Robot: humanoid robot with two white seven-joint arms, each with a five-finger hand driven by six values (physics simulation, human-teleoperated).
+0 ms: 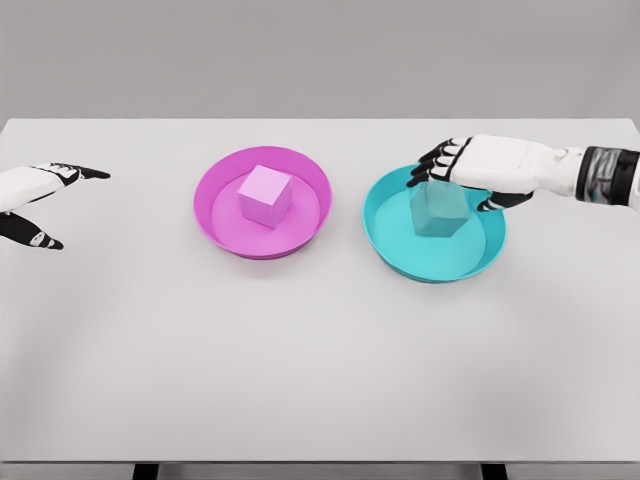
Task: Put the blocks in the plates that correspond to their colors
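Blocks: two units, each seated in the plate of matching colour. Pink block [265, 194] sits inside pink plate [210, 205], approx. centred, resting flat on plate floor, one corner turned toward the camera. Teal block [438, 212] sits inside teal plate [400, 250], slightly toward the far rim, also flat on plate floor.

Plates: side by side on the white table [320, 360], pink to the left, teal to the right, rims near each other but apart.

Right hand [470, 172]: arm enters from the right edge, forearm approx. level. Hand is positioned over the far rim of the teal plate, directly above and behind the teal block. Fingers [432, 160] are spread and point toward the left; thumb extends down on the block's right side. Whether any fingertip touches the block top cannot be told from this view. No closed grasp on the block; hand reads as open.

Left hand [35, 195]: at the left edge, well apart from both plates, above the table. Fingers extended, thumb separated below; holds nothing
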